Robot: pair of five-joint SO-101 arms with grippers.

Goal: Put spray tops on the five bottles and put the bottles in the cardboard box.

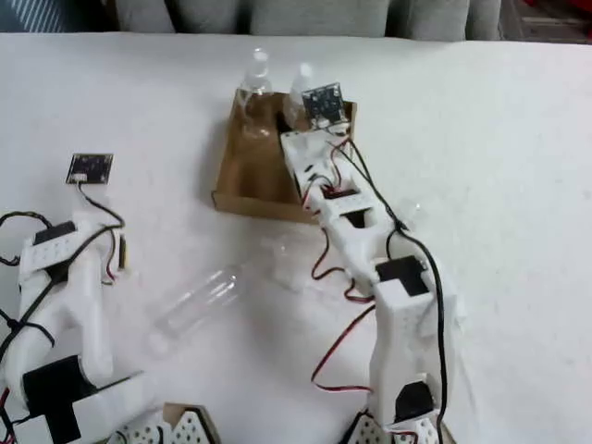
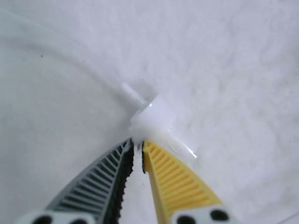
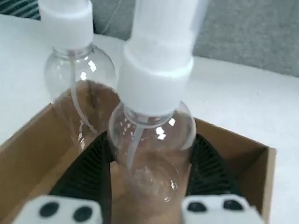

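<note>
A clear bottle (image 3: 154,135) capped with a white spray top (image 3: 156,70) is seen standing upright inside the cardboard box (image 1: 250,202), at its far end. It is clasped on both sides by the black fingers (image 3: 208,168) of the right gripper (image 3: 152,144), which are pressed against its rounded body. Just beside it a second bottle (image 3: 79,79), also capped and upright, is held within the same box. Out on the white table (image 1: 481,139), an uncapped bottle (image 1: 194,301) is found lying on its side between the two arms. Farther left, a loose spray top (image 2: 152,116) is laid flat on the cloth. It is met at its edge by the tips of the left gripper (image 2: 138,145), whose grey and yellow fingers are drawn almost together with nothing seen between them.
</note>
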